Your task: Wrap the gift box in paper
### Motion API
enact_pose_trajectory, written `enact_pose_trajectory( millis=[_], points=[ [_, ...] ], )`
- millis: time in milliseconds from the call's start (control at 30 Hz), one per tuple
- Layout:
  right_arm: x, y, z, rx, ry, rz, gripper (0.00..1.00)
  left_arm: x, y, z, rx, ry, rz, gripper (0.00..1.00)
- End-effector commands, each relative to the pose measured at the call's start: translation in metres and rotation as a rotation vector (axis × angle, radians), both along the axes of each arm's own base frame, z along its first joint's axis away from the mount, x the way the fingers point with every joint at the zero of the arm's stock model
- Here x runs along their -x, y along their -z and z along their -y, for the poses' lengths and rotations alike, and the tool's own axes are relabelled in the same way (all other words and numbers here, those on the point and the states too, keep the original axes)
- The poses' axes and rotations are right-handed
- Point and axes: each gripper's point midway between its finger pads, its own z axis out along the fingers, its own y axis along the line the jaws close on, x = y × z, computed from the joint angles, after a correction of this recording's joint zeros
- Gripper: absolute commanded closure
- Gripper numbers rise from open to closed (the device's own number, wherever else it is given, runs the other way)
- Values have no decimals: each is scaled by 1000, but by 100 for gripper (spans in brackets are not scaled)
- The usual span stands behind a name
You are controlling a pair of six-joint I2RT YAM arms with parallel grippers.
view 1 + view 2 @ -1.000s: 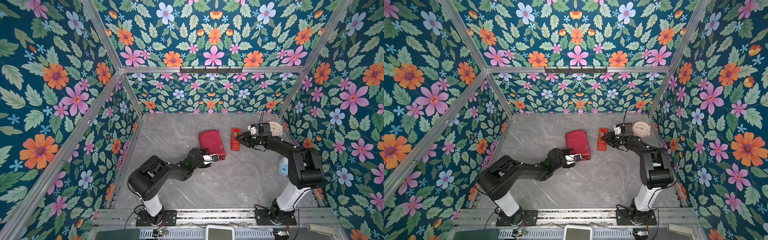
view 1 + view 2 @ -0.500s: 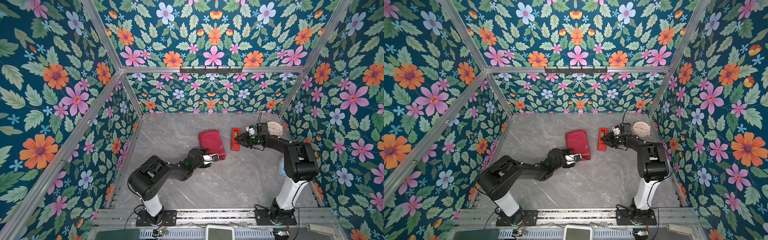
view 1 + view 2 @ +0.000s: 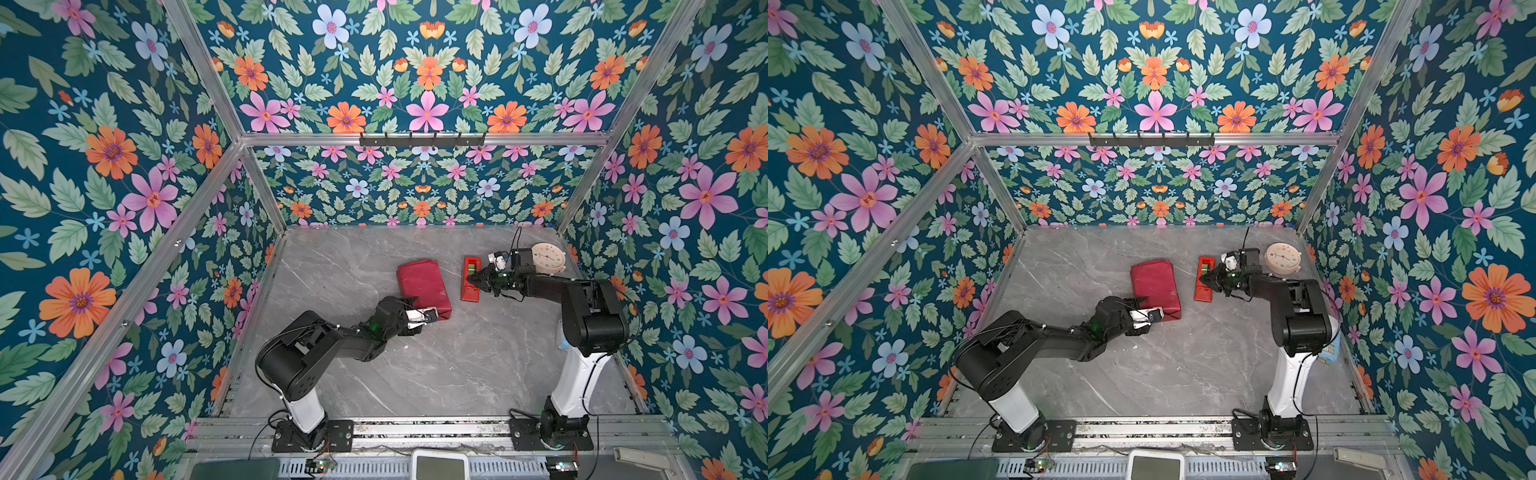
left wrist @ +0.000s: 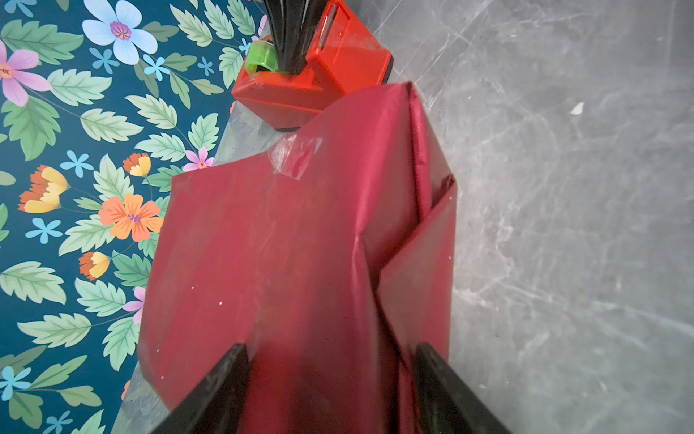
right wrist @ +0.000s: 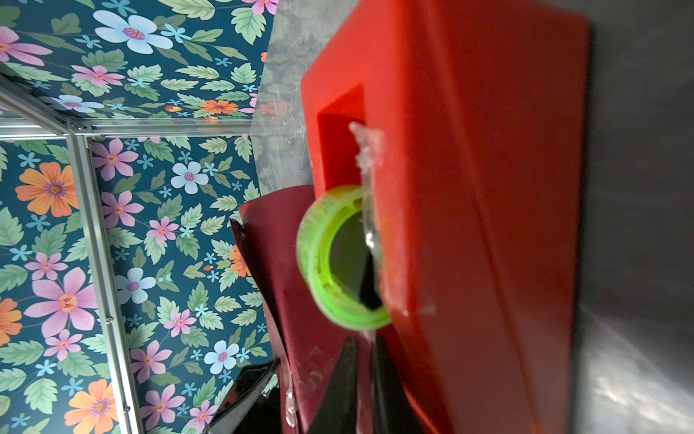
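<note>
1. The paper (image 3: 423,286) lies near the middle of the grey worktop (image 3: 353,257) as a maroon, box-shaped parcel. The box is hidden inside it.
2. At the parcel's far end a patch of clear tape (image 4: 296,156) sits on the top sheet's edge. Along one side the paper folds over itself in a loose, slanting flap (image 4: 428,210).
3. The left tool (image 4: 330,372) is at the parcel's near end with its jaws wide apart. The right fingertip is at the folded flap, the left one across from it. The parcel's near part is between them. Whether the tips press on the paper cannot be told.
4. In both top views the red dispenser (image 3: 471,277) stands just beside the parcel on its right. It is apart from the parcel, and its long side runs roughly parallel to it.
5. The dispenser's well holds a green roll (image 5: 338,259) standing on edge. A clear strip (image 5: 371,233) leads off the roll along the red wall.
6. The right tool (image 5: 366,349) reaches onto the dispenser from the right. Its jaws are closed together, and its tips are next to the roll, at the strip. Whether the strip is pinched between them cannot be told.
7. A round cream clock (image 3: 548,257) lies near the far right corner of the worktop, close behind the right arm's wrist.
</note>
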Motion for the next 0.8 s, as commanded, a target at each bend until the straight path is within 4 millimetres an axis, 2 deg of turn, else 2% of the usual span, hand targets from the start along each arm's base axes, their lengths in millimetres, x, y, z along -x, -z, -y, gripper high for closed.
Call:
enact_pose_trajectory(
  millis=[0,100,200,767],
  points=[
    [5,-10,-6,-85,-3,-40,100,1,9,-4,-25,-12,-28,29],
    [-3,-39,-7,-157,8,16,100,1,9,-4,-26,-11,-27,29],
    [-5,-49,-7,-181,13,24,100,1,9,-4,-24,-12,-28,29],
    [-2,-48,-13,-298,21,1,100,2,9,-4,-24,-14,-28,29]
  ],
)
